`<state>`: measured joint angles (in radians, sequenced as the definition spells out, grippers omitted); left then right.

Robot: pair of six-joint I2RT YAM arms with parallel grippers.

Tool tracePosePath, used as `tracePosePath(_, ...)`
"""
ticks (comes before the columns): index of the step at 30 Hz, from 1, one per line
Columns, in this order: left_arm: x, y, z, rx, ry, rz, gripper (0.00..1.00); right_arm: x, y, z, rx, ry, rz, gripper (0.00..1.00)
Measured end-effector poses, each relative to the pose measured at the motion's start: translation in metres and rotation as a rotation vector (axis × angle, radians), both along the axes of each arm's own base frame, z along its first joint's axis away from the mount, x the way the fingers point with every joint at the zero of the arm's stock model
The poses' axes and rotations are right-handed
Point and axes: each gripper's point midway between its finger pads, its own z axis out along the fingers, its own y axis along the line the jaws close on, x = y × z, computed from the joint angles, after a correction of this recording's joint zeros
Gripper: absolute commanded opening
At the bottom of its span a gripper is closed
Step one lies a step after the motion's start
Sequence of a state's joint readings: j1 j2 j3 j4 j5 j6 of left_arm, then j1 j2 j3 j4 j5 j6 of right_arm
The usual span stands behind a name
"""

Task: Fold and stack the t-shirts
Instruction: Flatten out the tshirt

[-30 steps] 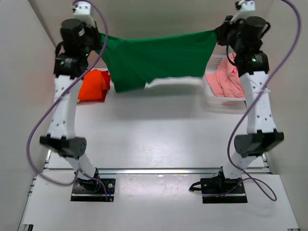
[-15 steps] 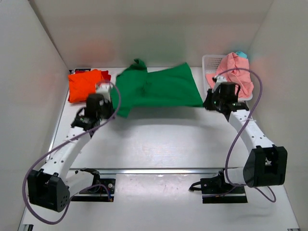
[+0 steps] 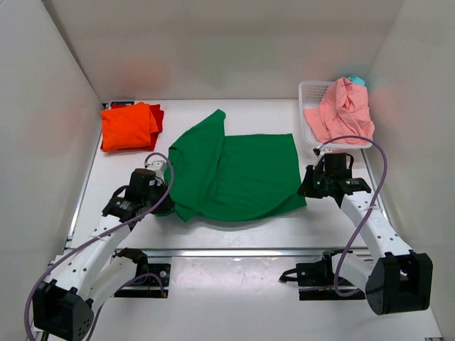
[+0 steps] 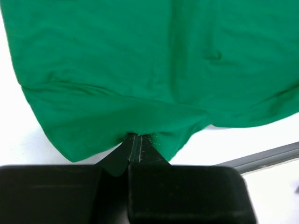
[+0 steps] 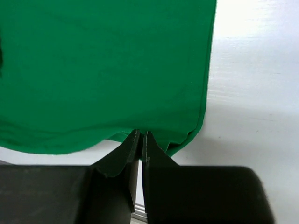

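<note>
The green shirt (image 3: 234, 174) lies only partly on the table in the middle of the frame, its near edge held up. My left gripper (image 4: 135, 140) pinches its lower-left hem and my right gripper (image 5: 140, 136) its lower-right corner, both jaws closed on cloth. I judge the laying-out nearly done; next I should let go and regrip for the first fold. The orange shirt (image 3: 126, 126) lies folded at upper left, and the pink shirt (image 3: 341, 114) fills the basket (image 3: 307, 92) at upper right. I see no writing.
</note>
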<state>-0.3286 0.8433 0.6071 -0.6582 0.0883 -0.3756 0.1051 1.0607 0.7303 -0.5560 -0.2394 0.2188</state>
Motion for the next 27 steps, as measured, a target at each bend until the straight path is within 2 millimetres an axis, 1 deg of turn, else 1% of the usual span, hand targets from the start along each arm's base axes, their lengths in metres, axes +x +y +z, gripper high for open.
tracePosePath(2,0.006,0.002,0.009,-0.002,-0.010,0.013,0.00,-0.002,0.002,-0.002,0.012,0.016,0.003,0.00)
tracePosePath(4,0.024,0.008,0.023,0.021,-0.027,0.032,0.00,0.004,0.004,-0.002,0.017,0.026,0.014,0.00)
tracePosePath(5,0.041,0.011,0.032,0.040,-0.029,0.044,0.00,0.017,0.005,-0.002,0.012,0.042,0.025,0.01)
tracePosePath(6,0.063,0.015,0.043,0.061,-0.036,0.054,0.00,0.032,0.006,0.004,0.011,0.034,0.034,0.00)
tracePosePath(7,0.089,0.017,0.055,0.081,-0.038,0.063,0.00,0.056,0.007,0.012,0.003,0.032,0.044,0.00)
tracePosePath(8,0.124,0.018,0.070,0.099,-0.061,0.072,0.00,0.092,0.008,0.026,-0.010,0.006,0.053,0.00)
tracePosePath(9,0.173,0.020,0.093,0.126,-0.105,0.087,0.00,0.124,0.007,0.040,-0.027,-0.020,0.055,0.00)
tracePosePath(10,0.210,0.021,0.112,0.137,-0.158,0.101,0.00,0.165,0.008,0.063,-0.053,-0.091,0.058,0.00)
tracePosePath(11,0.250,0.023,0.140,0.147,-0.231,0.121,0.00,0.202,0.006,0.088,-0.081,-0.170,0.053,0.00)
tracePosePath(12,0.279,0.024,0.168,0.149,-0.304,0.139,0.00,0.237,0.005,0.121,-0.107,-0.264,0.044,0.00)
tracePosePath(13,0.299,0.027,0.196,0.150,-0.373,0.157,0.00,0.265,0.005,0.163,-0.130,-0.372,0.034,0.00)
tracePosePath(14,0.316,0.030,0.233,0.143,-0.467,0.179,0.00,0.278,0.005,0.195,-0.140,-0.458,0.029,0.00)
tracePosePath(15,0.319,0.034,0.268,0.140,-0.556,0.197,0.00,0.285,0.005,0.229,-0.144,-0.553,0.020,0.01)
tracePosePath(16,0.311,0.038,0.293,0.139,-0.615,0.207,0.00,0.280,0.004,0.263,-0.145,-0.639,0.014,0.00)
tracePosePath(17,0.294,0.043,0.317,0.143,-0.672,0.222,0.00,0.270,0.003,0.285,-0.146,-0.692,0.012,0.00)
tracePosePath(18,0.276,0.046,0.331,0.141,-0.712,0.227,0.00,0.252,0.002,0.304,-0.145,-0.746,0.013,0.01)
tracePosePath(19,0.251,0.048,0.343,0.136,-0.753,0.233,0.00,0.237,0.001,0.312,-0.142,-0.777,0.012,0.00)
tracePosePath(20,0.225,0.050,0.347,0.128,-0.784,0.236,0.00,0.221,-0.001,0.312,-0.140,-0.785,0.013,0.00)
tracePosePath(21,0.200,0.052,0.347,0.118,-0.807,0.236,0.00,0.206,-0.003,0.305,-0.136,-0.780,0.016,0.00)
tracePosePath(22,0.178,0.052,0.339,0.108,-0.816,0.231,0.00,0.197,-0.006,0.292,-0.133,-0.760,0.018,0.00)
tracePosePath(23,0.157,0.053,0.330,0.097,-0.828,0.229,0.00,0.186,-0.011,0.271,-0.134,-0.724,0.018,0.00)
tracePosePath(24,0.144,0.054,0.316,0.094,-0.814,0.228,0.00,0.183,-0.012,0.264,-0.134,-0.708,0.019,0.00)
tracePosePath(25,0.137,0.053,0.300,0.088,-0.800,0.223,0.00,0.180,-0.013,0.245,-0.134,-0.686,0.023,0.00)
tracePosePath(26,0.131,0.050,0.275,0.091,-0.757,0.212,0.00,0.179,-0.013,0.227,-0.136,-0.650,0.027,0.00)
tracePosePath(27,0.128,0.046,0.251,0.088,-0.715,0.201,0.00,0.177,-0.012,0.199,-0.139,-0.594,0.033,0.00)
